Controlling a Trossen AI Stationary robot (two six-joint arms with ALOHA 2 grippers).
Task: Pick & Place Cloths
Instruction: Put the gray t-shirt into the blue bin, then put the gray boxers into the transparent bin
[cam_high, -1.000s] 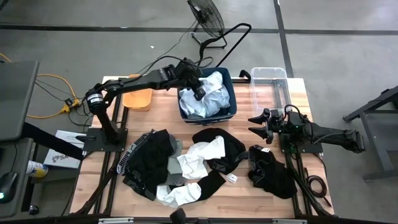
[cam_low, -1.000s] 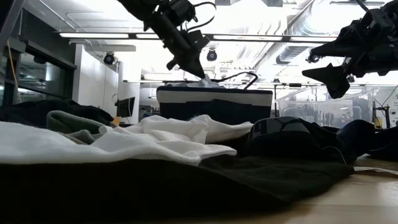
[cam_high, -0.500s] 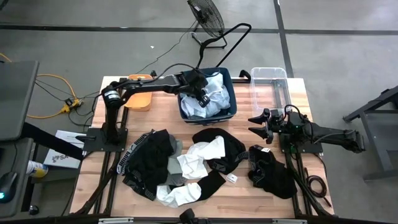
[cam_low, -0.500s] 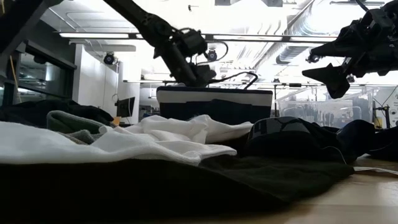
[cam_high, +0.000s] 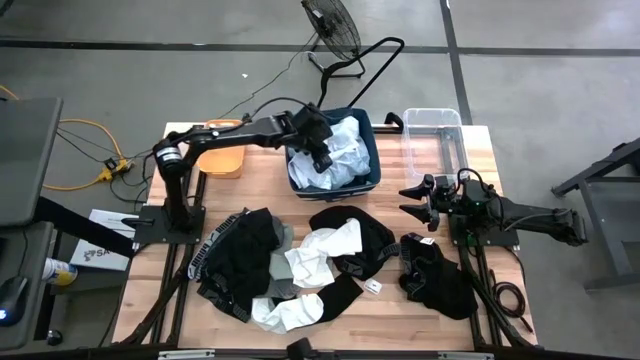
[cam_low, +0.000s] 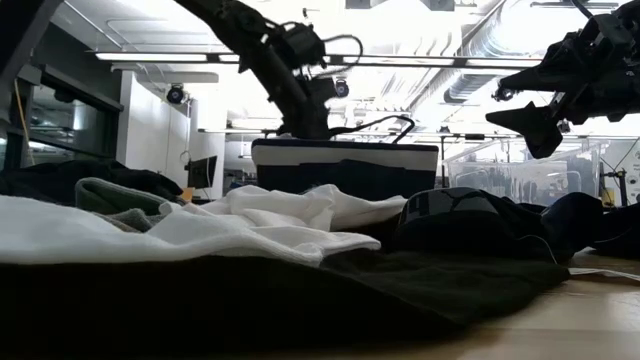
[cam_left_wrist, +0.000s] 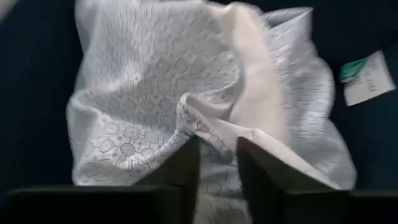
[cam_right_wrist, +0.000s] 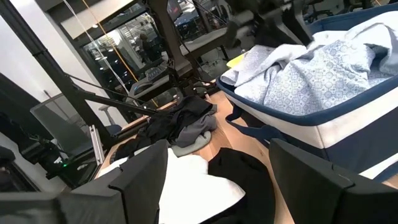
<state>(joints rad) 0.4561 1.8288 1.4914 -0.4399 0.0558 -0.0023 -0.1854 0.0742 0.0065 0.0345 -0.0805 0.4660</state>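
A pale blue patterned cloth (cam_high: 340, 150) lies crumpled in the navy bin (cam_high: 372, 150) at upper centre, heaped to its rim. Below, at lower left of the table, black cloths (cam_high: 240, 255) sprawl in a pile with a grey-green one (cam_high: 282, 262) tucked among them. White cloths (cam_high: 322, 250) lie rumpled at lower centre over a black one (cam_high: 372, 240). A dark bundle (cam_high: 435, 275) sits apart at lower right.

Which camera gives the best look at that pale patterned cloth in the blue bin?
The left wrist view: the patterned cloth fills it. The high view shows it small, the right wrist view sideways over the blue bin, the low view barely.
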